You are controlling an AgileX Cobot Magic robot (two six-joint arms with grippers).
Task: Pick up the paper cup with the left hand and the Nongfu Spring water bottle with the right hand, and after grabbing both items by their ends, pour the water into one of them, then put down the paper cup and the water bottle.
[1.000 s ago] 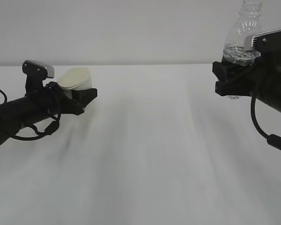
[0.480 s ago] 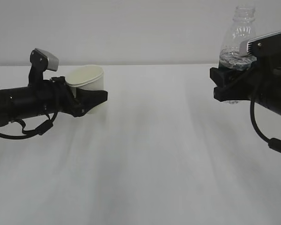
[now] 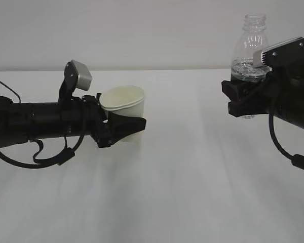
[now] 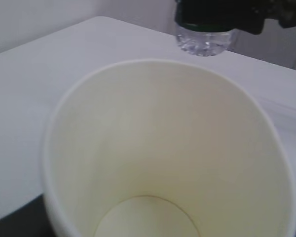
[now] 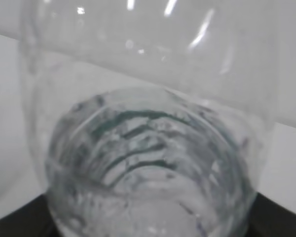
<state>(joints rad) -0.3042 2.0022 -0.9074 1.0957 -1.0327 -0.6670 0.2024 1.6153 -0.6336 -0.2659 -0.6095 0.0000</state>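
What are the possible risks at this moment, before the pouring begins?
The paper cup is held tilted and its thin wall may crush in the left hand. The Nongfu Spring water bottle is uncapped and far from the cup, so water could spill on the table if tipped early.

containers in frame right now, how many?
2. The paper cup is held left of centre by the left gripper; the water bottle is held upright at right by the right gripper.

left hand (image 3: pixel 122 129): black, looped cables, grey-silver block | right hand (image 3: pixel 235 98): black, thick cable, grey-silver block
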